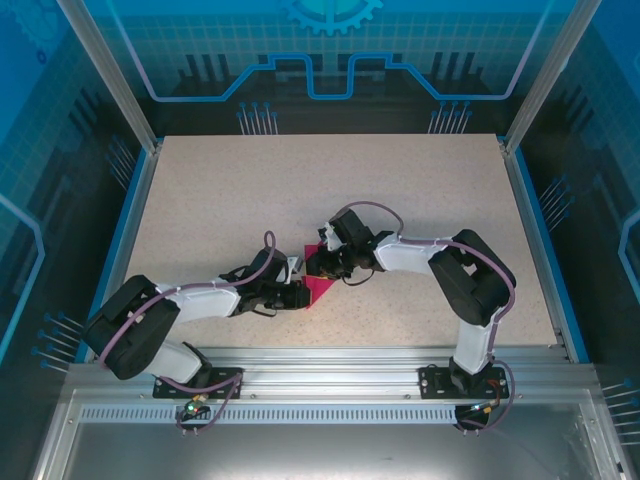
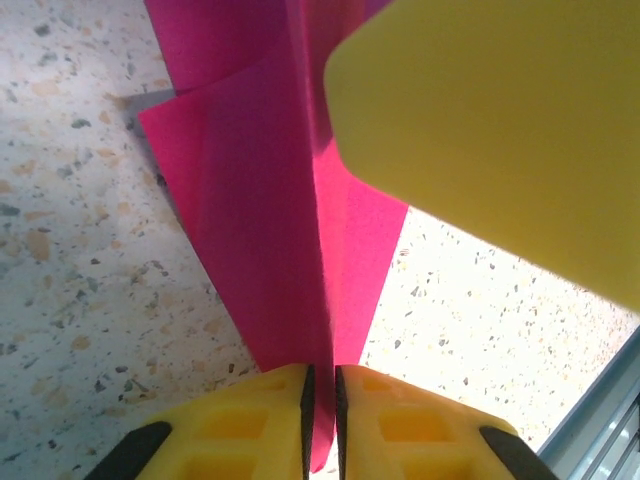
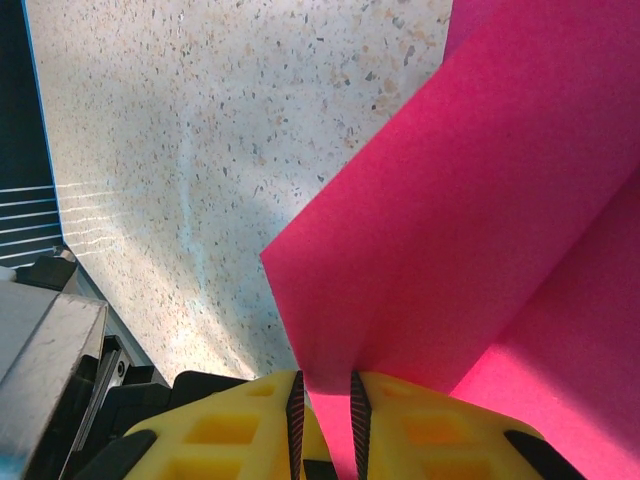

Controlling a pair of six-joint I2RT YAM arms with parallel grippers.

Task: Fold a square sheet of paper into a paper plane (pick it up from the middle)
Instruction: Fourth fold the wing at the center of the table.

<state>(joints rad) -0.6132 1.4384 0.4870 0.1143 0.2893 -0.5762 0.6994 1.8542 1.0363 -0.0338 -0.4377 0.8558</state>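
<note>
no readable text, no labels, no numbers

Magenta-pink square sheet of paper [image 1: 318, 291], partly folded; creased flaps stand up off the surface [image 1: 200, 200]; sits just 6 o'clock of centre.

Inventory, counted:
1 pink paper sheet [image 1: 322, 292], 1 speckled table [image 1: 420, 190], 2 robot arms (left arm [image 1: 190, 305], right arm [image 1: 462, 275]), 2 grippers (left gripper [image 2: 322, 400], right gripper [image 3: 325, 400]).

Plain magenta sheet of paper [image 2: 260, 200], yellow left gripper [image 2: 322, 400], speckled beige table [image 2: 70, 250].
</note>
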